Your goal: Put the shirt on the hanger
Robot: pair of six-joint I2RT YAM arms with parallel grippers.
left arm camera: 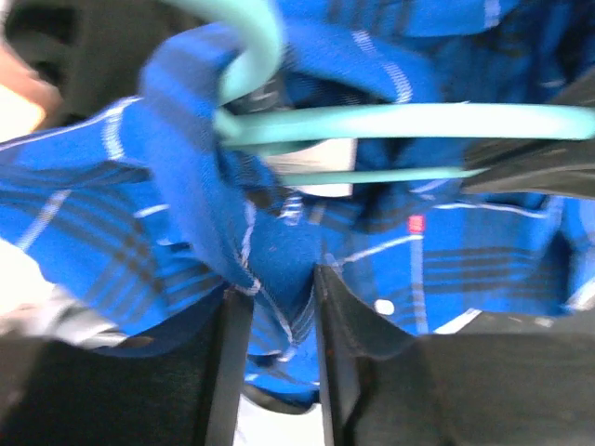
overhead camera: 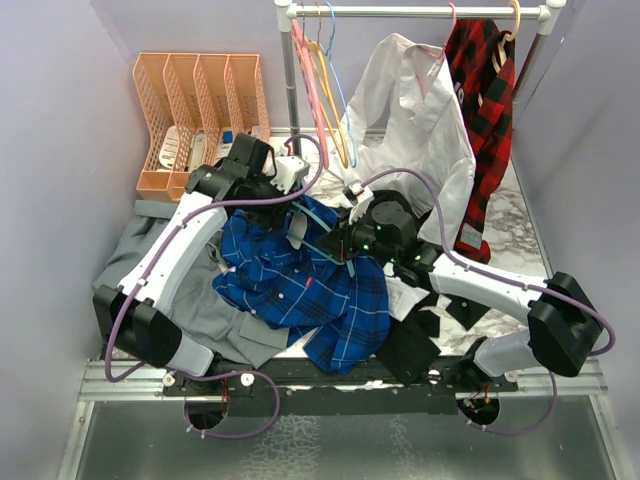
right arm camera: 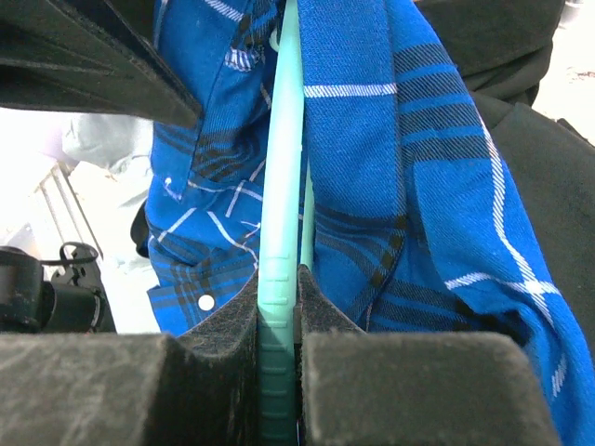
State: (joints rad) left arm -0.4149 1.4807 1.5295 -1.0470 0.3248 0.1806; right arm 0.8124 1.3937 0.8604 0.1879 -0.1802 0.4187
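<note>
Both arms crowd the middle of the table: the left arm (overhead camera: 180, 250) and right arm (overhead camera: 480, 285) meet close together over the heaped shirt (overhead camera: 300, 290). Shirt cloth lies just beyond the empty left gripper (left arm camera: 279, 288), and the hanger (right arm camera: 282, 186) fills the right gripper (right arm camera: 279, 297). A grey shirt (overhead camera: 230, 330) covers the near left. An orange rack (overhead camera: 200, 100) blocks the far-left corner. Pink hangers (overhead camera: 312, 75), a white shirt (overhead camera: 415, 120) and a red-and-black shirt (overhead camera: 485, 90) take up most of the rail (overhead camera: 420, 12). Bare marble tabletop (overhead camera: 510, 235) lies open at right, beyond the right arm.
</note>
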